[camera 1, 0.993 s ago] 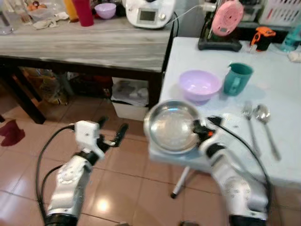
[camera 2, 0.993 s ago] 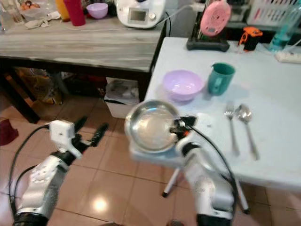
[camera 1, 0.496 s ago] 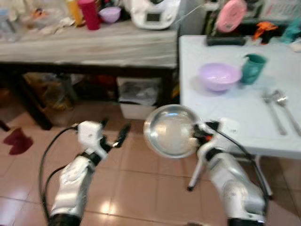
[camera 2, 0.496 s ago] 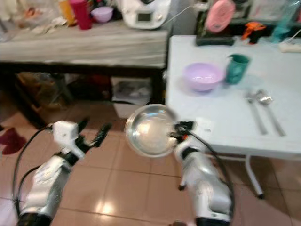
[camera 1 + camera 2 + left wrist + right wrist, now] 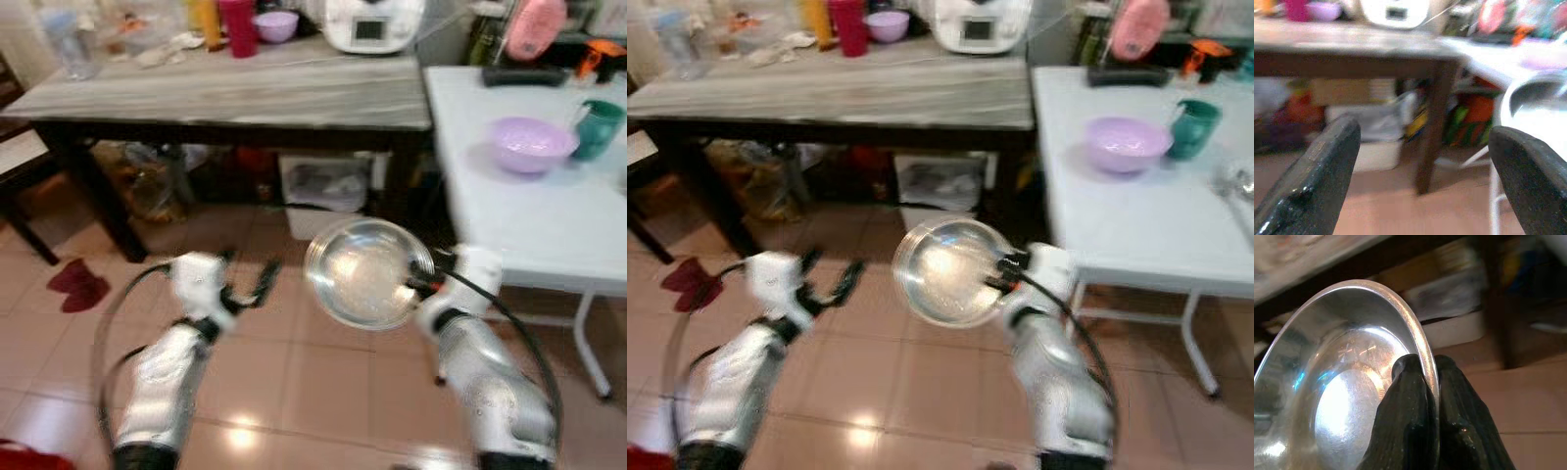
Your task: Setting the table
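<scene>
Right gripper (image 5: 1425, 377) was clamped shut on the rim of the steel plate (image 5: 364, 272), one finger inside the rim, one outside, pinch at the plate's 3 o'clock edge. Plate hung in the air over the tiled floor (image 5: 294, 382), off the near-left corner of the white table (image 5: 529, 225). Its hollow face tipped up toward the head camera; being round, it had no long axis to speak of. Left gripper (image 5: 245, 287) was spread wide, empty, at 9 o'clock from the plate.

On the white table: lilac bowl (image 5: 532, 144), teal mug (image 5: 598, 129) at its 3 o'clock. Grey wooden table (image 5: 225, 93) at 12 o'clock held unrelated clutter.

Judgement: setting partly done; plate not yet placed.
</scene>
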